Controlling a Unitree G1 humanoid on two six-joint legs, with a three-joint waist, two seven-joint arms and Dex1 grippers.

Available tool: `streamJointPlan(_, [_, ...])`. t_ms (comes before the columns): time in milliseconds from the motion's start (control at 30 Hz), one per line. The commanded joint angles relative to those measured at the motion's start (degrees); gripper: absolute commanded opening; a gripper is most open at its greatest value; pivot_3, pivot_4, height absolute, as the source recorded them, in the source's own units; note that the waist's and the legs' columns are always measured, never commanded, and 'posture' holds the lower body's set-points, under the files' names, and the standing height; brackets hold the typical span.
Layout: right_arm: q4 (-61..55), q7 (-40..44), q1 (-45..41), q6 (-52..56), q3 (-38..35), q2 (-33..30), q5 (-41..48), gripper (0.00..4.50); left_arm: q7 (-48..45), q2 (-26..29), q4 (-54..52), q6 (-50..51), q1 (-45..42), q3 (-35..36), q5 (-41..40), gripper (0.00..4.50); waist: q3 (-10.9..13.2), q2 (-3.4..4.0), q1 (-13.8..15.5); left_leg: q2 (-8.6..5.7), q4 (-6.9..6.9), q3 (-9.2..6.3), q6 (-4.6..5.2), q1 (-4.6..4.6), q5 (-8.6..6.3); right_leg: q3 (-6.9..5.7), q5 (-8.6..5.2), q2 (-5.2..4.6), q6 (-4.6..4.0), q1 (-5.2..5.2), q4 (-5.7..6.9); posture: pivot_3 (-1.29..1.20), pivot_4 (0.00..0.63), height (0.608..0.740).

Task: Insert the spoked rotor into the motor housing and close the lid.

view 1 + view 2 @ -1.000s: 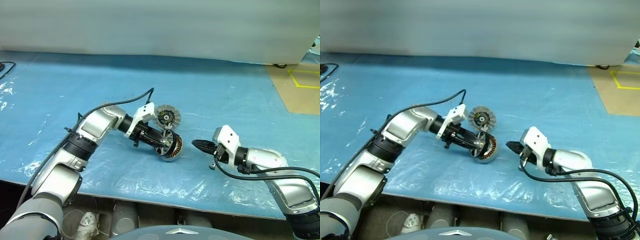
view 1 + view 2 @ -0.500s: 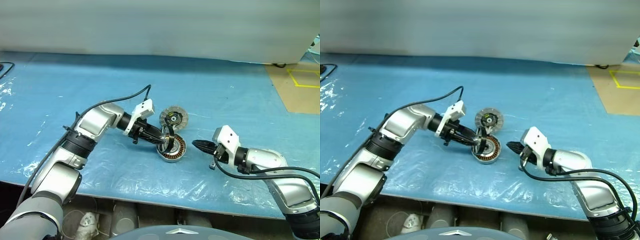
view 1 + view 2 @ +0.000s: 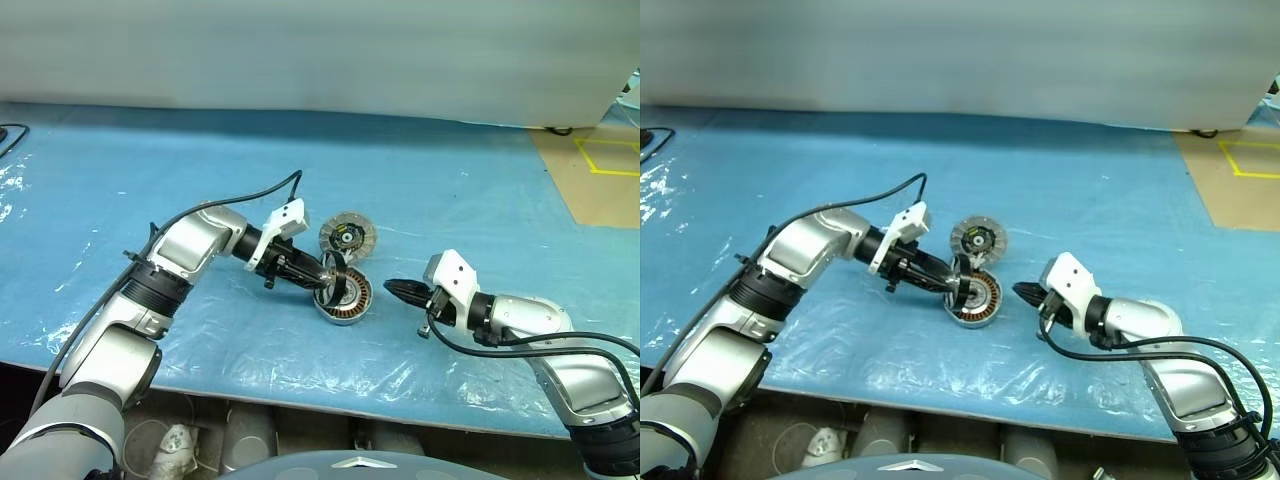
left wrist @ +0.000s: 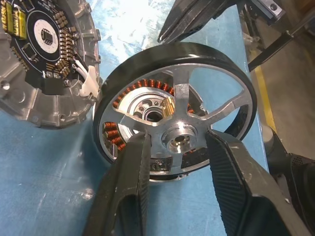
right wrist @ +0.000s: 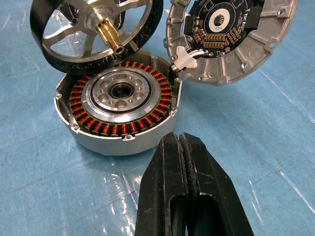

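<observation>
**Blue-sheeted counter, open motor, rotor held at a tilt above it**

Blue plastic sheeting, wrinkled and glossy, covers the counter (image 3: 480,180), with a pale wall behind it and a patch of brown floor marked with yellow tape (image 3: 605,160) at the far right. Near the counter's middle sits the motor housing (image 5: 118,115), a shallow grey metal puck resting flat, its ring of copper-brown windings and silver centre exposed. The lid (image 5: 231,39) stands open beside it, joined at the housing's edge by a small white clip and leaning back, its inner face showing a dark circuit board with small components.

The left gripper (image 4: 177,147) reaches in from the robot's left, its fingers (image 4: 130,177) closed on the pale silver spokes on either side of the hub of the spoked rotor (image 4: 211,59). The rotor, a thin black ring with a brass-coloured shaft at the hub, is held tilted over the left side of the housing, just in front of the open lid; its lower edge lies close to the housing's rim, though contact cannot be made out. The windings show through the gaps between the spokes.

The right gripper (image 3: 398,290) waits on the robot's right of the housing, pointing toward it with a clear gap between. Its two black fingers (image 5: 170,191) are pressed together and hold nothing.
</observation>
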Motion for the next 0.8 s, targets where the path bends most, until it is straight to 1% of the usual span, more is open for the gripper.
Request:
streamJointPlan(33, [-0.84, 0.11, -0.54, -1.18, 0.05, 0.37, 0.09, 0.0, -0.34, 0.48, -1.2, 0.01, -0.83, -0.46, 0.41, 1.8, 0.0, 0.0, 0.0, 0.0, 0.0, 0.0, 0.0, 0.0, 0.0, 0.0, 0.0, 0.0, 0.0, 0.0, 0.0, 0.0, 0.15, 0.74])
streamJointPlan(333, [-0.8, 0.01, -0.39, -1.22, 0.39, 0.77, -0.21, 0.0, 1.13, -1.76, 0.58, 0.6, -3.57, 2.34, -1.32, 1.8, 0.0, 0.0, 0.03, -0.01, 0.01, 0.0, 0.0, -0.02, 0.0, 0.0, 0.0, 0.0, 0.0, 0.0, 0.0, 0.0, 0.15, 0.74])
streamJointPlan(667, [-0.41, 0.04, -0.16, -1.61, 0.5, 1.02, -0.58, 0.0, -1.57, 0.59, -0.18, 1.34, -4.1, 0.54, -0.67, 1.8, 0.01, 0.0, 0.02, -0.01, 0.0, -0.01, 0.0, -0.03, 0.0, 0.0, 0.01, 0.0, 0.01, -0.03, 0.0, 0.0, 0.15, 0.74])
streamJointPlan(800, [-0.2, 0.14, -0.29, -1.78, 0.58, 1.05, -0.69, 0.0, -1.65, 0.74, -0.39, 1.29, -3.84, 0.38, -0.51, 1.8, 0.01, 0.0, 0.03, -0.01, 0.0, -0.01, 0.0, -0.03, 0.0, 0.0, 0.0, 0.0, 0.0, -0.02, 0.0, 0.0, 0.15, 0.74])
